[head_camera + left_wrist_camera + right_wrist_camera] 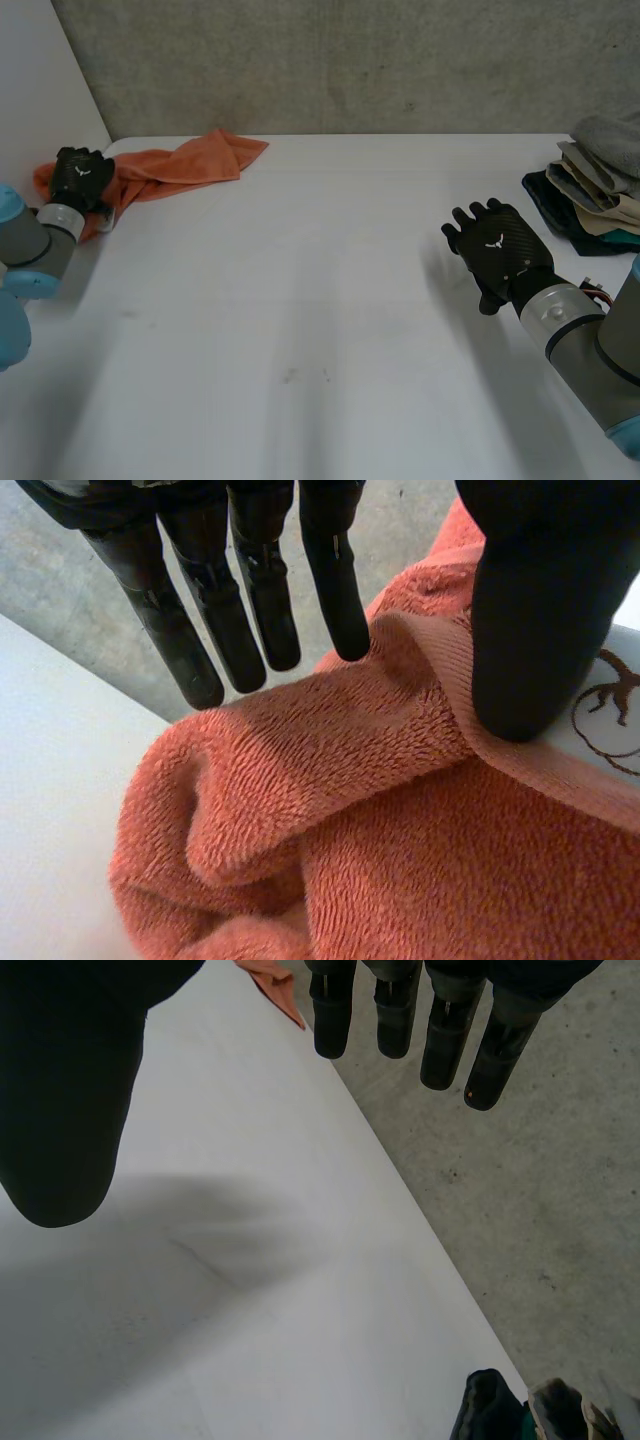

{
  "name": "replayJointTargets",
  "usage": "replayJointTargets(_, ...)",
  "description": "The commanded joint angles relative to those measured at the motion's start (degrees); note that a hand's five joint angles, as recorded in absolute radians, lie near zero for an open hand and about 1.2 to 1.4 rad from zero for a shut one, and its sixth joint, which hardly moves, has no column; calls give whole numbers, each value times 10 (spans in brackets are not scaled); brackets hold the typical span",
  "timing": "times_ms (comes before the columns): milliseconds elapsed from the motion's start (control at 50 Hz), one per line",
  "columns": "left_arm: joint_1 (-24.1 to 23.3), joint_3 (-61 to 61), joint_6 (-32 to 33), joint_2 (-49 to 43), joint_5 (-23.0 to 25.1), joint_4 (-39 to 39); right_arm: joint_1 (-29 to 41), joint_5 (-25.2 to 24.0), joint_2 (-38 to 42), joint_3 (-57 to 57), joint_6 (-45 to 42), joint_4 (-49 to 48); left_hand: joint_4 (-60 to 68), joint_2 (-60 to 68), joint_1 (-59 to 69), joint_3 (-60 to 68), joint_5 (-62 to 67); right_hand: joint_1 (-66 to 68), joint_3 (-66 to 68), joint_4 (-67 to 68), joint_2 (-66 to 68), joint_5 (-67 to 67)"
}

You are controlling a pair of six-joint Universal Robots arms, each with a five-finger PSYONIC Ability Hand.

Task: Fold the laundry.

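On orange towel (380, 870), left hand (540, 630) spread beside brown-printed label (612, 742); right hand (497, 250) spread.

We find no legible words, numbers or brand names in any view. We note a small white emblem (80, 171), a winged or V-like mark, on the back of the left hand (84, 182), and a matching mark (493, 243) on the back of the right hand (505, 262). We also note a white label (612, 715) at the hem of the orange towel (400, 830), just beside the left hand; it bears part of a brown line drawing with curling stems, and no lettering can be read on it.
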Motion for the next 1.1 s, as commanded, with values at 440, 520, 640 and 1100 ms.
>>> replayJointTargets(440,-10,-143,-9,115,-10,24,-1,1,1,1,-1,-1,419,420,411,420,425,-16,-23,-34,-27,-34)
replayJointTargets(520,-43,-263,-64,218,-7,56,-2,1,1,1,-2,-3,419,420,411,420,425,-16,-23,-34,-27,-34)
replayJointTargets(640,-98,-398,-185,346,12,55,-2,1,1,1,-2,-3,419,420,411,420,425,-16,-23,-34,-27,-34)
replayJointTargets(1100,-489,-598,-427,478,35,53,-50,7,-23,-11,1,-1,419,420,411,420,425,-16,-23,-34,-27,-34)
